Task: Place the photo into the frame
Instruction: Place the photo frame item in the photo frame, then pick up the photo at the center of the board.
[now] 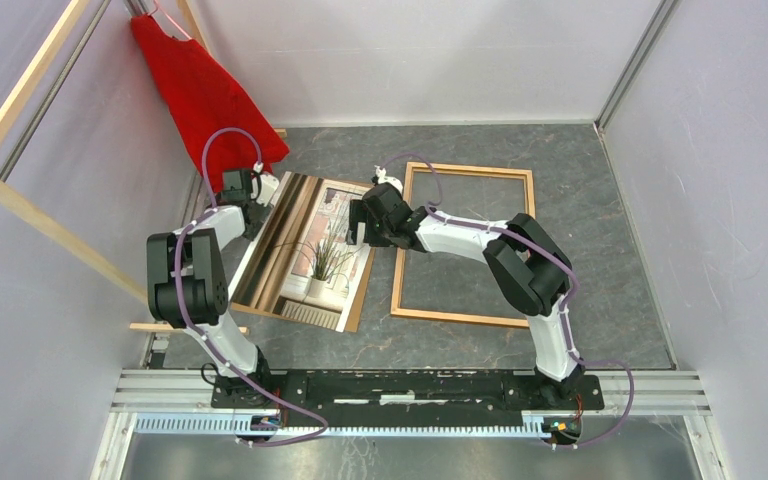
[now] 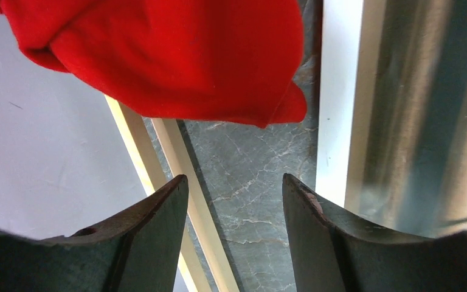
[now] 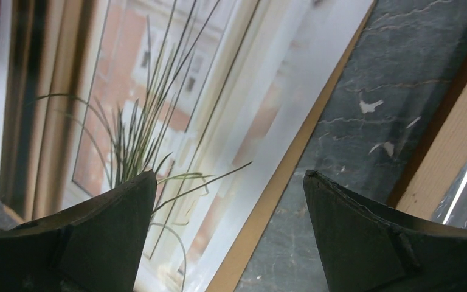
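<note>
photo point(image 1: 310, 255) flat on the table, left of the frame point(image 1: 470, 168), not in it
top: the photo lies on a brown board point(image 1: 363, 292) on the grey table point(image 1: 580, 250); the frame lies empty. left wrist: the left gripper point(image 2: 235, 182) is spread, pinching nothing, over bare table beside the photo's left edge, a red cloth point(image 2: 158, 55) beyond. right wrist: the right gripper point(image 3: 228, 173) is spread wide over the photo's right edge.

Glossy paper photo point(image 1: 315, 250), smooth wooden frame point(image 1: 470, 168), soft red cloth point(image 1: 205, 95), matt stone-look table point(image 1: 610, 250)
</note>
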